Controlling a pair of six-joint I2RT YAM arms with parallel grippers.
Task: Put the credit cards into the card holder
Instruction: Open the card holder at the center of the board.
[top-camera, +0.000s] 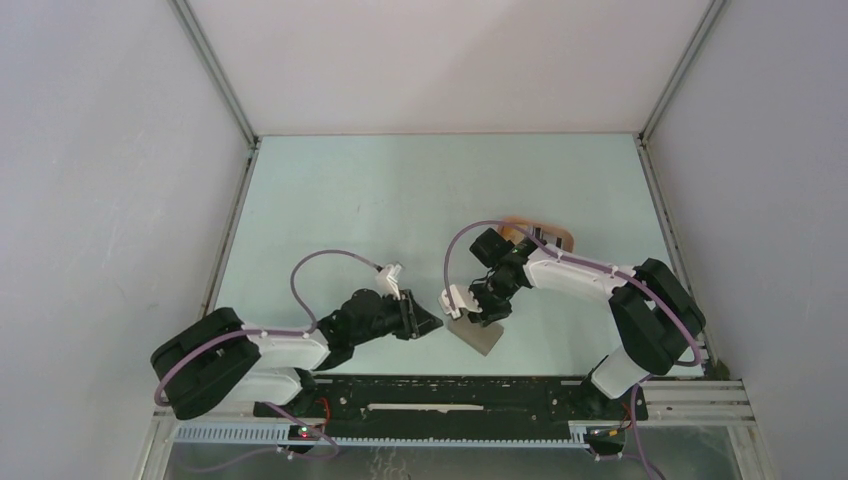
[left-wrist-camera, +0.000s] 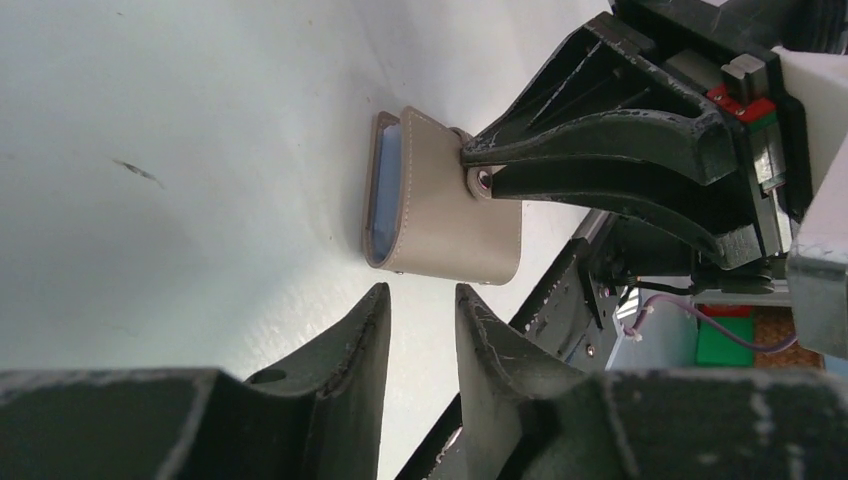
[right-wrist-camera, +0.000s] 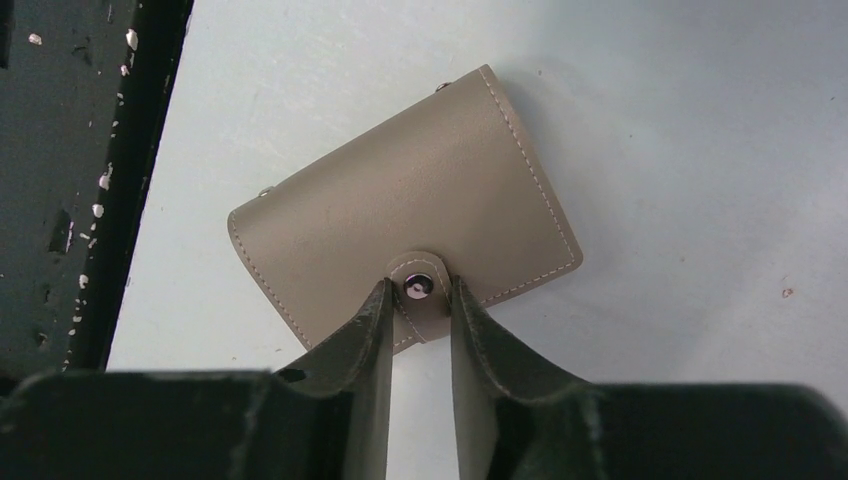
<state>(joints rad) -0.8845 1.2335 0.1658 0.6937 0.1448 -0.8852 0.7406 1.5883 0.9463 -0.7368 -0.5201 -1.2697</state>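
The card holder (top-camera: 482, 336) is a taupe-grey case, folded shut, lying near the table's front edge. In the right wrist view the card holder (right-wrist-camera: 400, 215) shows its snap tab. My right gripper (right-wrist-camera: 418, 288) stands tip-down on it, jaws a narrow gap apart on either side of the snap. In the left wrist view the holder (left-wrist-camera: 440, 220) shows a light blue card (left-wrist-camera: 386, 190) inside its open end. My left gripper (left-wrist-camera: 422, 295) is slightly open and empty, just short of the holder. The orange-yellow and striped cards are partly visible in the tray behind my right arm.
A peach-rimmed oval tray (top-camera: 562, 234) lies behind the right arm, partly hidden by it. The black base rail (right-wrist-camera: 80, 150) runs close beside the holder along the table's near edge. Grey walls enclose the table on three sides.
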